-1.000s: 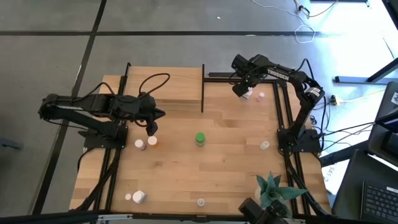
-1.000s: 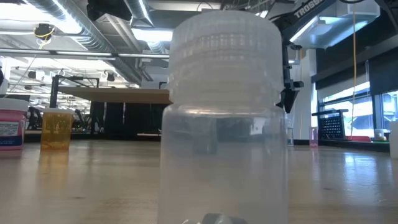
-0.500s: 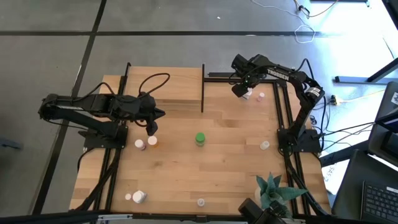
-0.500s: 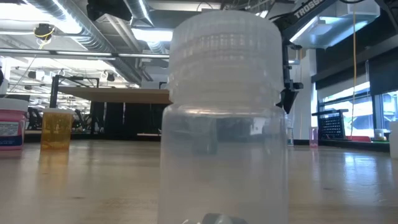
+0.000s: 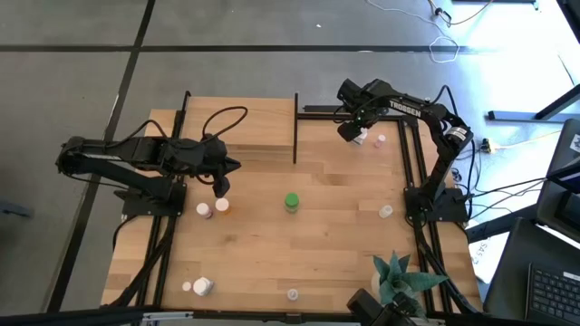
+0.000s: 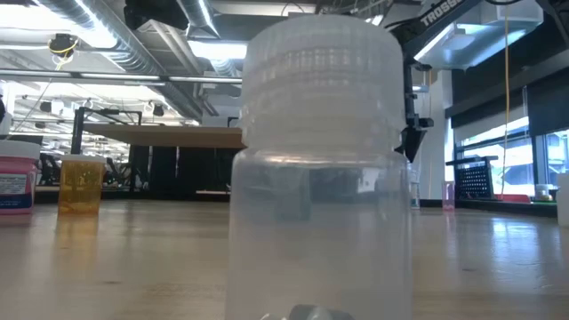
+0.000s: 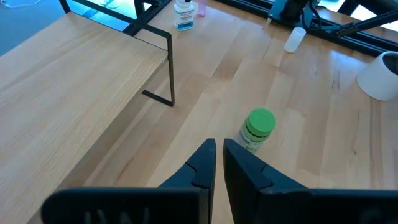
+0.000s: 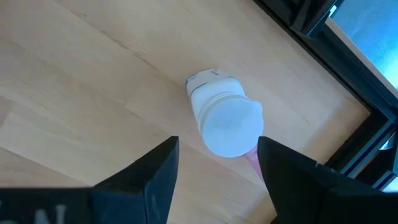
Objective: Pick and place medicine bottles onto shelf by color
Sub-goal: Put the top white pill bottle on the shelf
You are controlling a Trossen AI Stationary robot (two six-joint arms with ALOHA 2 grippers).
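High view: the shelf [image 5: 240, 127] stands at the far left of the desk [image 5: 299, 244]. The right gripper [image 5: 355, 132] hangs over the far right area, directly above a white-capped bottle [image 5: 360, 138], with a pink bottle [image 5: 380, 140] just beside it. The left gripper [image 5: 220, 186] sits at the near edge of the shelf, above a pink-and-white bottle [image 5: 205, 210] and an orange bottle [image 5: 222, 205]. The green bottle [image 5: 291, 202] stands upright mid-desk. More bottles stand at the near left, near centre and right edge. A green plant [image 5: 399, 276] occupies the near right corner.

Low view: a clear bottle [image 6: 322, 169] with a ribbed cap fills the centre, upright, long axis vertical. A pink bottle and an orange bottle stand upright at far left.

Left wrist view: the fingers [image 7: 202, 168] are closed, tips nearly touching, holding nothing. The green bottle [image 7: 256, 129] stands upright beyond them, cap up.

Right wrist view: the fingers [image 8: 158, 171] are spread wide, one on either side of the white-capped bottle [image 8: 225, 121], not touching it. The bottle stands upright, cap toward the camera, with a pink item partly hidden behind it.

Compared with one second earlier, nothing has moved: both arms and all bottles hold the same positions.
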